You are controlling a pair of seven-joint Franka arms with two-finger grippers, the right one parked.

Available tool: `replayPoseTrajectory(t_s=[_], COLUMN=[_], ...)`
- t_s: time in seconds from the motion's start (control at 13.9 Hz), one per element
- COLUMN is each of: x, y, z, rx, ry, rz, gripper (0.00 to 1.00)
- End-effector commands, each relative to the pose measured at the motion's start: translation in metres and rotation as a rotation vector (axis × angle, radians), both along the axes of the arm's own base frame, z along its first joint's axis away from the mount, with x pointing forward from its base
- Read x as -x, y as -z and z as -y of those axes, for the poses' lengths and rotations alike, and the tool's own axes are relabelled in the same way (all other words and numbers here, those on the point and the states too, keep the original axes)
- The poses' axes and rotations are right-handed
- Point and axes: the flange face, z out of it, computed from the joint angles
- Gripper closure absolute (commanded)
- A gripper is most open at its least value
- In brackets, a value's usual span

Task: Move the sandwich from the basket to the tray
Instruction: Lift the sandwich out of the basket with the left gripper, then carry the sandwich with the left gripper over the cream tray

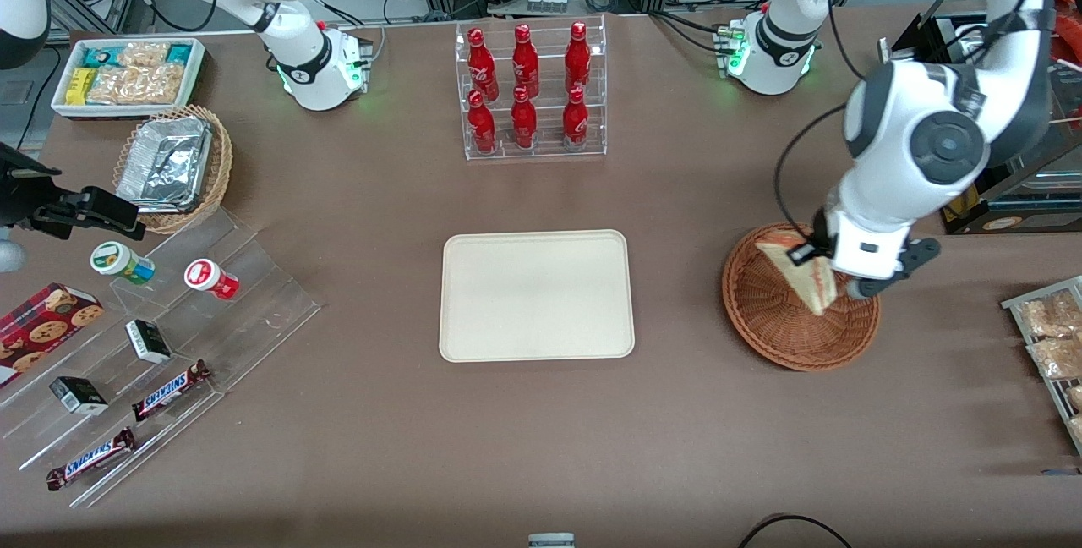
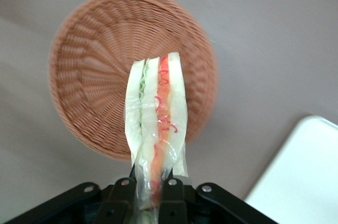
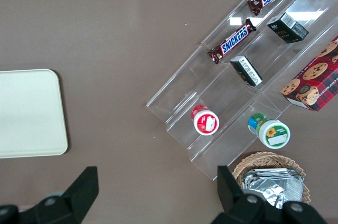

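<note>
My left gripper [image 1: 833,277] hangs above the reddish-brown wicker basket [image 1: 778,324], shut on the sandwich [image 1: 803,271]. The sandwich [image 2: 157,113] is a wrapped wedge of pale bread with red, orange and green filling, lifted clear of the basket [image 2: 100,65] below it. Two black fingers [image 2: 122,195] pinch its upper end in the gripper [image 2: 149,192]. The cream-white tray [image 1: 536,295] lies flat at the table's middle, toward the parked arm from the basket; one of its corners [image 2: 301,182] shows in the wrist view.
A clear rack of red bottles [image 1: 529,91] stands farther from the front camera than the tray. Snack packs [image 1: 1052,337] lie at the working arm's end. A clear stepped stand with candy bars [image 1: 169,390], a foil-lined basket [image 1: 173,167] and a white snack bin [image 1: 131,74] sit toward the parked arm's end.
</note>
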Motion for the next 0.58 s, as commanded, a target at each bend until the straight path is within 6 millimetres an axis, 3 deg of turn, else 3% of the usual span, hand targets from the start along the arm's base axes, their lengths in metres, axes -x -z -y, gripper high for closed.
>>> replayPoseTrajectory(t_s=[0.0, 0.29, 0.5], x=[-0.001, 0.005, 0.018], y=[-0.003, 0.005, 0.035], z=[0.052, 0.150, 0.240], rx=[0.019, 0.040, 0.038], ry=[0.061, 0.212, 0.319], rz=[0.006, 0.024, 0.034], gripper=[1.00, 1.00, 1.00])
